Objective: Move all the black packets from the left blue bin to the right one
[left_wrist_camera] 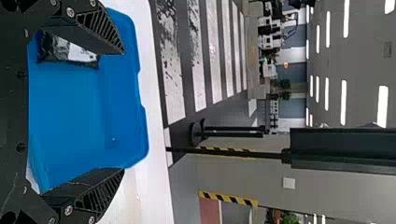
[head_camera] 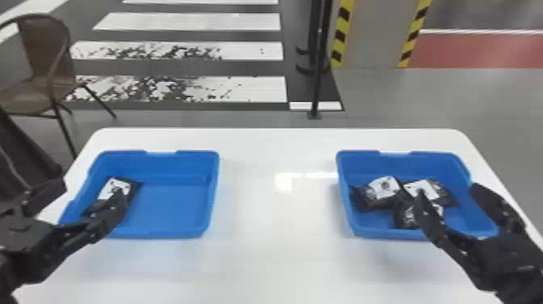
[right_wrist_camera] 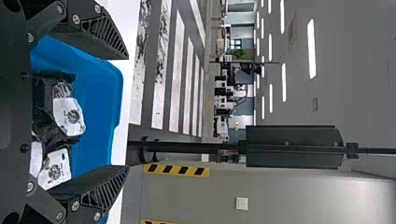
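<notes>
The left end effector (head_camera: 92, 189) has its fingers spread apart at the left blue bin (head_camera: 173, 204), where one black packet (head_camera: 116, 186) with a white label lies by the left wall. The right end effector (head_camera: 448, 192) is also parted—at the right blue bin (head_camera: 404, 163), which holds three black packets (head_camera: 381, 188) bunched together. Both bins sit on the white table (head_camera: 278, 258)—well apart.
</notes>
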{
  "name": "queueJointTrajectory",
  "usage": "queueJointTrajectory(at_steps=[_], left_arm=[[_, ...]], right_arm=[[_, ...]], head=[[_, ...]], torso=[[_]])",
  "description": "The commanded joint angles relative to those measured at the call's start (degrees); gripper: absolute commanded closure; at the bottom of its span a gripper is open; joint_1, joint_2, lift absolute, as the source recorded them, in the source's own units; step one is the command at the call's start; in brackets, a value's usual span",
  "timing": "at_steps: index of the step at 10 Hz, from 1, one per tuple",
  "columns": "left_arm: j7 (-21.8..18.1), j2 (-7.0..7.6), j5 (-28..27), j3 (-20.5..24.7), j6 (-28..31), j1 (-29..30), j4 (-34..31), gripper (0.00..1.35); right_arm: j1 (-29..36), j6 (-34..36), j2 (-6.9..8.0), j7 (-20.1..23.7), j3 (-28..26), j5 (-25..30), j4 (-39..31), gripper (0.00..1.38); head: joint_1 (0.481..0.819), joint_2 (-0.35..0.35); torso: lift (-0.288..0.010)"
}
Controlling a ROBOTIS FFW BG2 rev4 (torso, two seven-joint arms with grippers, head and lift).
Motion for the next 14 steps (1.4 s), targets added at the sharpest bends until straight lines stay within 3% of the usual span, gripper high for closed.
queueJointTrajectory(at_steps=[1, 2, 6, 8, 14], left_arm=[[0.2, 0.47, -3.9, 1.8, 2.6, -3.9, 3.9, 0.15], [0.3, 0.73, -6.7, 2.5, 3.3, -7.6, 7.6, 0.15], [0.7, 4.77, -14.0, -1.4, 9.9, -22.5, 26.1, 0.15], [1.0, 5.48, -16.1, -3.8, 13.7, -27.9, 34.3, 0.15], [1.5, 7.23, -19.9, -9.7, 18.4, -37.2, 45.7, 0.15]], right_arm=[[4.8, 0.0, 0.13, 0.0, 1.1, -1.5, -4.4, 0.19], [7.4, 0.0, 0.21, -0.1, 1.8, -2.5, -6.2, 0.19], [8.9, 1.5, 0.39, 0.0, 2.8, -3.8, -7.1, 0.19], [8.8, 1.8, 0.39, 0.0, 3.3, -4.4, -6.6, 0.19], [7.6, 2.4, 0.39, 0.8, 3.8, -5.0, -5.2, 0.19]], head=[[0.695, 0.069], [0.695, 0.120], [0.695, 0.239], [0.695, 0.251], [0.695, 0.229]], torso=[[-0.140], [-0.140], [-0.140], [-0.140], [-0.140]])
